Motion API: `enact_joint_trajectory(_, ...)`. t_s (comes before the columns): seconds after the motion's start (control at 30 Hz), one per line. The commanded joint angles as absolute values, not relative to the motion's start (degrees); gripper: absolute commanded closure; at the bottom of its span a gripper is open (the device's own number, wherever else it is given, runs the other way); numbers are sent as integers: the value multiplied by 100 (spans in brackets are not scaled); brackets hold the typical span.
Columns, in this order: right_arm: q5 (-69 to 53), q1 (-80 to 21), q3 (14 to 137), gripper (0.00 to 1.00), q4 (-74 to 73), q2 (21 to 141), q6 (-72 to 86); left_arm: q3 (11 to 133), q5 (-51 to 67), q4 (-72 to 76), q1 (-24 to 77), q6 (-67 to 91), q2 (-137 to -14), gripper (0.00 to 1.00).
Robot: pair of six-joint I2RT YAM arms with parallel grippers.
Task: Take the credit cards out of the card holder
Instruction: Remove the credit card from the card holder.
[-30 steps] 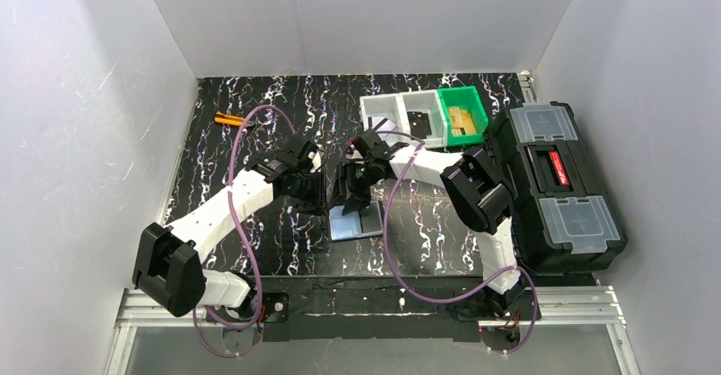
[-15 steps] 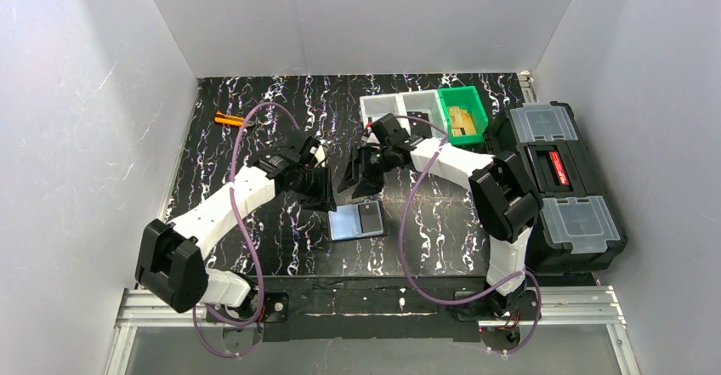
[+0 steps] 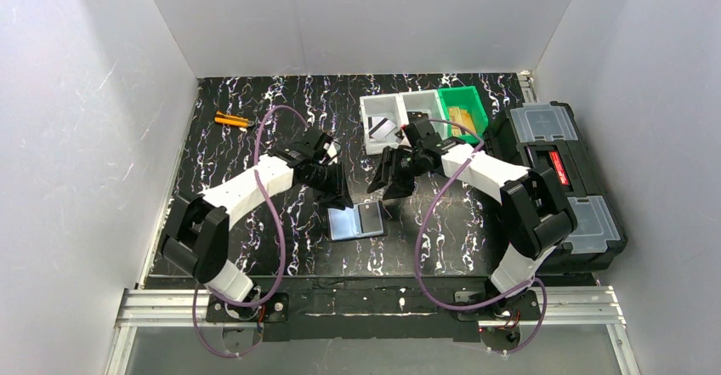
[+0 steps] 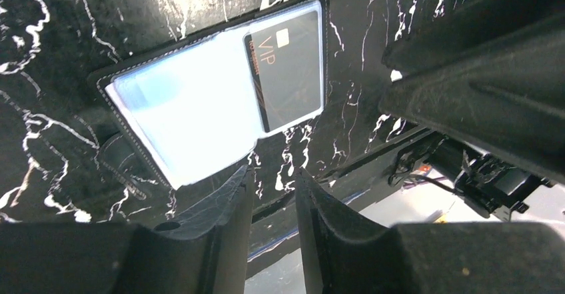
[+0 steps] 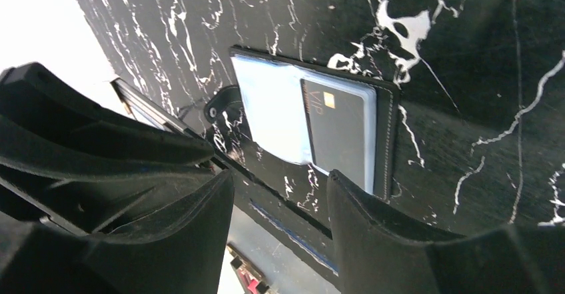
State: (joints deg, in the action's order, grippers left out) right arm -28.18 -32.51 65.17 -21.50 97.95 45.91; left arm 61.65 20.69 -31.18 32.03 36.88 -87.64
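The black card holder point(image 3: 347, 222) lies open on the black marbled table, its glossy blue-grey inside facing up. A dark credit card point(image 3: 371, 217) marked VIP sits in its right pocket. The holder point(image 4: 193, 107) and that card point(image 4: 288, 74) show in the left wrist view, and both the holder point(image 5: 280, 107) and the card point(image 5: 341, 131) show in the right wrist view. A silvery card with a dark stripe point(image 3: 383, 127) lies in the left white bin. My left gripper point(image 3: 340, 195) point(image 4: 273, 181) hovers just behind the holder's left edge, narrowly open and empty. My right gripper point(image 3: 388, 183) point(image 5: 280, 181) hovers behind its right side, open and empty.
Two white bins point(image 3: 400, 103) and a green bin point(image 3: 466, 113) holding tan blocks stand at the back. A large black toolbox point(image 3: 557, 184) with clear lids stands at the right. An orange tool point(image 3: 229, 120) lies at the back left. White walls enclose the table.
My right gripper has moved right and back off the holder, and its arm has swung right, uncovering the silvery card in the white bin. My left arm has folded in, with its gripper shifting slightly right.
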Motion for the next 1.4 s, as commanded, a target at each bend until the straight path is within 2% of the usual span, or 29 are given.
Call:
enact_joint_trajectory(0.0, -2601, -3244, 6330, 39, -2384, 9548, 4291, 6366, 2341, -2758, 3243, 3960, -9000, 70)
enact_joint_trajectory(0.47, -2464, -3366, 6201, 39, -2299, 9888, 4161, 6123, 2788, -1972, 3249, 4308, -9717, 68)
enact_joint_trajectory(0.77, -2244, -3525, 6183, 45, -2386, 10074, 4135, 5838, 2794, -1793, 3252, 4359, -9900, 68)
enact_joint_trajectory(1.13, -2078, -3706, 6223, 54, -2518, 10346, 4129, 5681, 2887, -1608, 3252, 4361, -10188, 69)
enact_joint_trajectory(1.37, -2070, -3775, 6279, 69, -2569, 10477, 4108, 5626, 2804, -1621, 3252, 4354, -10310, 70)
